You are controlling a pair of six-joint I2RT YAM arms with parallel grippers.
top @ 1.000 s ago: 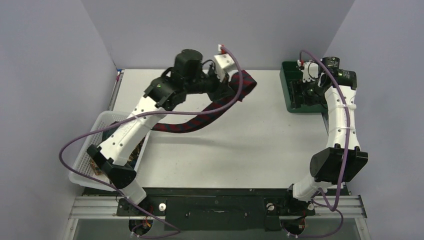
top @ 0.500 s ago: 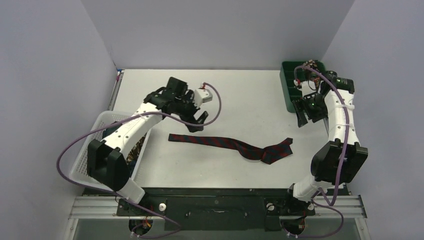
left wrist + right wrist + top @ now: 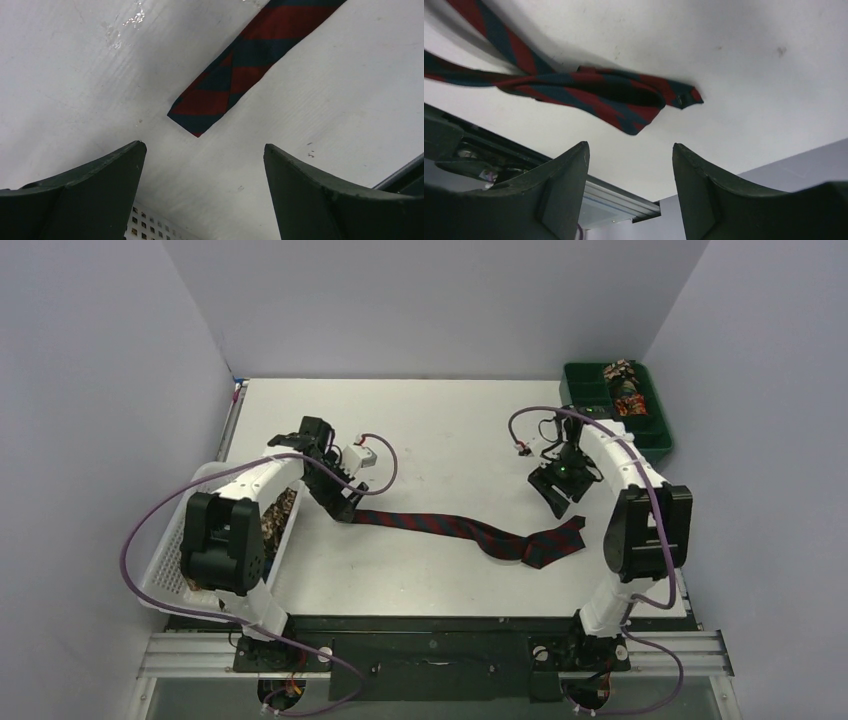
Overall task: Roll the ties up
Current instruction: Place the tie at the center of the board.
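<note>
Loosely laid on the white table, the navy tie with red diagonal stripes is held by neither arm. From above it runs across the near-middle of the table from 9 o'clock to 3 o'clock. Its narrow end points toward 9 o'clock, and its wide end is folded over itself in a rumpled heap at the 3 o'clock end.

The left gripper hangs low right at the narrow end, spread wide and empty. In the left wrist view its two dark fingers stand far apart with bare table between them. The narrow tip lies just beyond the gap toward 12 o'clock, and the strip runs off toward 1 o'clock. I cannot tell whether the fingertips touch the table.

The right gripper sits near the heap, on its 12 o'clock side, released with nothing in it. In the right wrist view its fingers are parted. The folded wide end lies beyond them at 12 o'clock, apart from both, and the rest trails away toward 10 o'clock.

The white mesh basket sits at the table's 8 o'clock edge with a brown-gold floral tie inside. The green compartment tray stands in the 1 o'clock corner and holds multicoloured fabric bundles in its far compartments.
</note>
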